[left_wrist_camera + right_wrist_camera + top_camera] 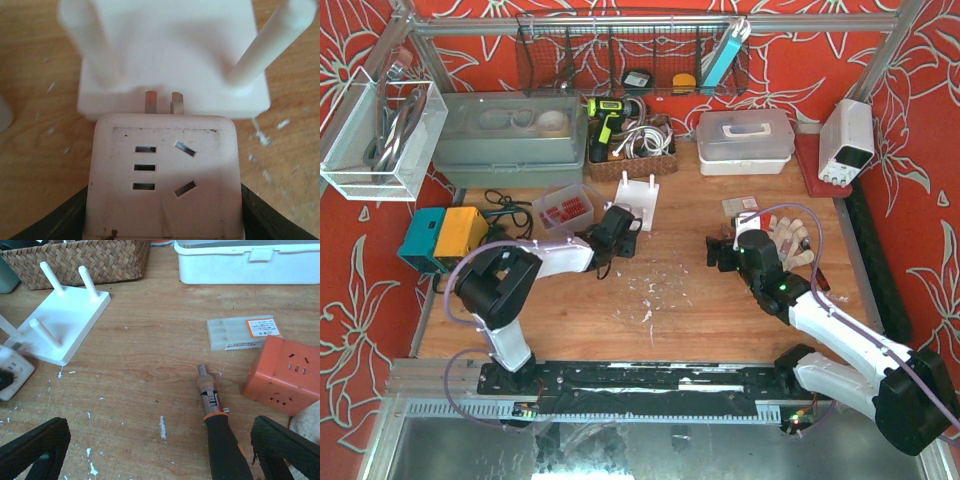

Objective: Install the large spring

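No spring shows in any view. My left gripper (616,228) is shut on a white socket block (162,180), held between its black fingers (60,220). The block's two metal prongs (162,102) touch the near edge of a white peg stand (175,60), which stands behind the gripper in the top view (638,200). My right gripper (725,250) is open and empty, its fingers (35,445) spread wide above the table. A black and orange screwdriver (220,430) lies on the wood between them, nearer the right finger. The stand also shows at the far left of the right wrist view (62,325).
An orange socket cube (285,375) and a clear plastic case (242,332) lie right of the screwdriver. A wicker basket (75,260) and a white lidded box (245,260) stand at the back. A glove (785,238) and a power supply (847,140) are at the right.
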`<state>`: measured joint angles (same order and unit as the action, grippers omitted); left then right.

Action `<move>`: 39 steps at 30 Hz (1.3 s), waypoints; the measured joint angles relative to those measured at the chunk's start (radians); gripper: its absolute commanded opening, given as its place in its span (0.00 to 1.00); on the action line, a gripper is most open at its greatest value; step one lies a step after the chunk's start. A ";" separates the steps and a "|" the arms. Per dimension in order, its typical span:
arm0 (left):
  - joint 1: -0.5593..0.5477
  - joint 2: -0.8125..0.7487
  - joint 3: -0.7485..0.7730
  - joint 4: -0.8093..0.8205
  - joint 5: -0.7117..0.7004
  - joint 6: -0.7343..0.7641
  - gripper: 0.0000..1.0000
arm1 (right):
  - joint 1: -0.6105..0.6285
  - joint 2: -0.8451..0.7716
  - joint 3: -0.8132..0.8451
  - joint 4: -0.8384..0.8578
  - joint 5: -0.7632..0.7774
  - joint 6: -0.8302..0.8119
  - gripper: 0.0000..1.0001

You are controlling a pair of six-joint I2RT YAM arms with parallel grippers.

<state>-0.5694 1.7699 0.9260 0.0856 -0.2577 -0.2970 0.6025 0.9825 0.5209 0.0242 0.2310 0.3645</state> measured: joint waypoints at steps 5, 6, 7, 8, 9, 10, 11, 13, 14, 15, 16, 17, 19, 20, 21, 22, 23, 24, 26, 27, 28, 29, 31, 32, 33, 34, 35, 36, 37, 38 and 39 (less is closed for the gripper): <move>0.000 -0.137 -0.125 -0.042 -0.036 -0.050 0.33 | 0.000 0.000 0.000 0.000 0.000 -0.001 0.99; 0.000 -0.179 -0.157 -0.050 -0.045 -0.071 0.33 | 0.000 0.000 0.000 0.000 0.000 -0.001 0.99; 0.000 -0.219 -0.185 -0.057 -0.055 -0.092 0.32 | 0.000 0.000 0.000 0.001 0.000 -0.001 0.99; 0.000 -0.263 -0.216 -0.062 -0.065 -0.117 0.32 | 0.000 0.000 0.000 0.001 0.000 -0.001 0.99; 0.001 -0.311 -0.249 -0.068 -0.081 -0.145 0.31 | 0.000 0.000 0.000 0.002 0.000 -0.001 0.99; 0.003 -0.357 -0.277 -0.076 -0.093 -0.172 0.29 | 0.000 0.000 0.000 0.002 0.000 -0.001 0.99; 0.008 -0.398 -0.301 -0.085 -0.106 -0.200 0.27 | 0.000 0.000 0.000 0.002 0.000 -0.001 0.99; 0.035 -0.479 -0.347 -0.112 -0.134 -0.268 0.22 | 0.000 0.000 0.000 0.002 0.000 -0.001 0.99; 0.060 -0.511 -0.367 -0.123 -0.145 -0.303 0.20 | 0.000 0.000 0.000 0.002 0.000 -0.001 0.99; 0.093 -0.541 -0.387 -0.136 -0.154 -0.338 0.19 | 0.000 0.000 0.000 0.002 -0.001 -0.001 0.99; 0.123 -0.565 -0.404 -0.146 -0.163 -0.368 0.19 | 0.000 0.000 0.000 0.002 -0.001 -0.001 0.99; 0.160 -0.592 -0.426 -0.163 -0.174 -0.407 0.20 | 0.000 -0.001 0.000 0.002 -0.001 0.000 0.99; 0.215 -0.635 -0.459 -0.204 -0.204 -0.479 0.20 | 0.001 -0.002 0.000 0.002 -0.001 0.000 0.99; 0.236 -0.650 -0.469 -0.233 -0.221 -0.519 0.19 | 0.001 -0.003 0.000 0.002 -0.001 0.000 0.99; 0.257 -0.659 -0.473 -0.264 -0.235 -0.558 0.18 | 0.001 -0.003 0.000 0.002 -0.001 0.000 0.99; 0.279 -0.665 -0.475 -0.290 -0.245 -0.597 0.19 | 0.001 -0.003 0.000 0.002 -0.001 0.000 0.99; 0.303 -0.666 -0.475 -0.317 -0.256 -0.635 0.19 | 0.001 -0.003 0.000 0.002 -0.001 0.000 0.99; 0.325 -0.666 -0.475 -0.340 -0.264 -0.667 0.18 | 0.001 -0.003 0.000 0.002 -0.002 0.000 0.99; 0.365 -0.660 -0.475 -0.393 -0.285 -0.741 0.18 | 0.001 -0.003 0.000 0.003 -0.004 0.000 0.99; 0.380 -0.654 -0.474 -0.425 -0.294 -0.782 0.20 | 0.001 -0.003 0.000 0.003 -0.005 0.000 0.99; 0.391 -0.646 -0.474 -0.461 -0.304 -0.826 0.23 | 0.001 -0.003 0.000 0.003 -0.005 0.000 0.99; 0.399 -0.640 -0.473 -0.489 -0.327 -0.863 0.27 | 0.001 -0.003 0.000 0.003 -0.005 0.000 0.99; 0.414 -0.635 -0.465 -0.537 -0.348 -0.928 0.33 | 0.001 -0.003 0.000 0.003 -0.005 0.000 0.99; 0.419 -0.634 -0.462 -0.554 -0.356 -0.950 0.37 | 0.001 -0.004 0.000 0.003 -0.005 0.000 0.99; 0.423 -0.634 -0.462 -0.565 -0.361 -0.967 0.41 | 0.001 -0.004 0.000 0.003 -0.005 0.000 0.99; 0.426 -0.634 -0.462 -0.578 -0.367 -0.983 0.46 | 0.001 -0.004 0.000 0.003 -0.005 0.000 0.99; 0.428 -0.635 -0.460 -0.591 -0.372 -0.996 0.51 | 0.001 -0.004 0.000 0.003 -0.005 0.000 0.99; 0.430 -0.635 -0.459 -0.602 -0.375 -1.007 0.55 | 0.001 -0.004 0.000 0.003 -0.005 0.000 0.99; 0.431 -0.637 -0.456 -0.614 -0.374 -1.017 0.60 | 0.001 -0.004 0.000 0.003 -0.004 0.000 0.99; 0.432 -0.642 -0.455 -0.625 -0.374 -1.022 0.62 | 0.001 -0.004 0.000 0.003 -0.004 0.000 0.99; 0.433 -0.649 -0.455 -0.636 -0.373 -1.026 0.66 | 0.001 -0.004 0.000 0.003 -0.004 0.000 0.99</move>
<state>-0.1368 1.1213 0.4713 -0.5499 -0.6308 -1.3231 0.6033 0.9787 0.5209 0.0269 0.2268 0.3641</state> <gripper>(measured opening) 0.605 0.990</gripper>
